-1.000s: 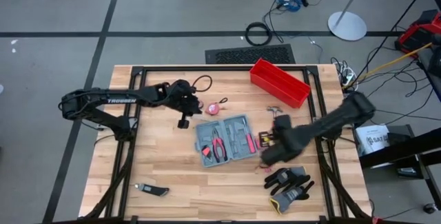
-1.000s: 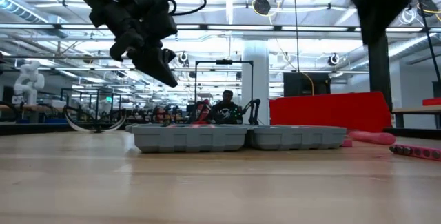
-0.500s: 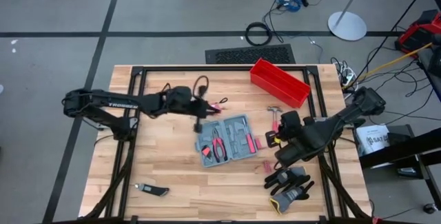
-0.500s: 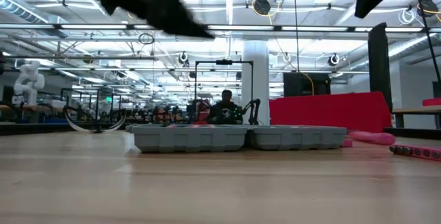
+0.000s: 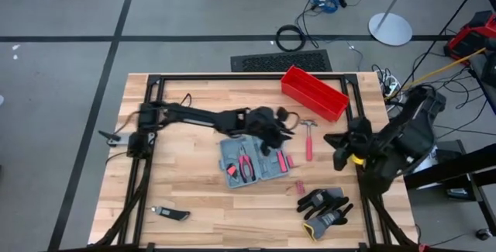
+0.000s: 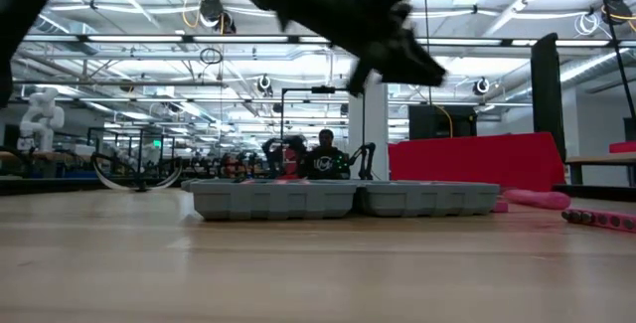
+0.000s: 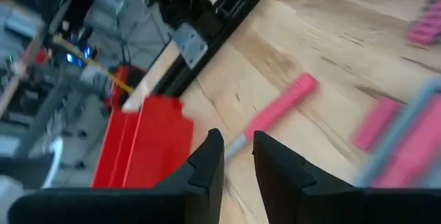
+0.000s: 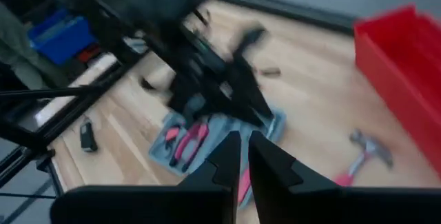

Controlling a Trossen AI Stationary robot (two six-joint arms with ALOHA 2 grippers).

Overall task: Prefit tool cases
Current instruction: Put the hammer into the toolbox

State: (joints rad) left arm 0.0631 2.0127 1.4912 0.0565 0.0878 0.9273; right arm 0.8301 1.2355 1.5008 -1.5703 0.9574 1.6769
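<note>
Near the middle of the desk (image 5: pixel 178 198) the case (image 5: pixel 252 157) lies open, long side left to right. Left claw (image 5: pixel 273 128) hovers right above it, fingers a narrow gap apart, holding nothing. Right claw (image 5: pixel 339 150) waits farther off, fingers almost shut, empty.

No text or label can be read anywhere.

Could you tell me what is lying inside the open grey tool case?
The tool case holds red-handled pliers and other red-handled tools. The left gripper hangs over its far right corner, covering whatever lies in that part.
</note>
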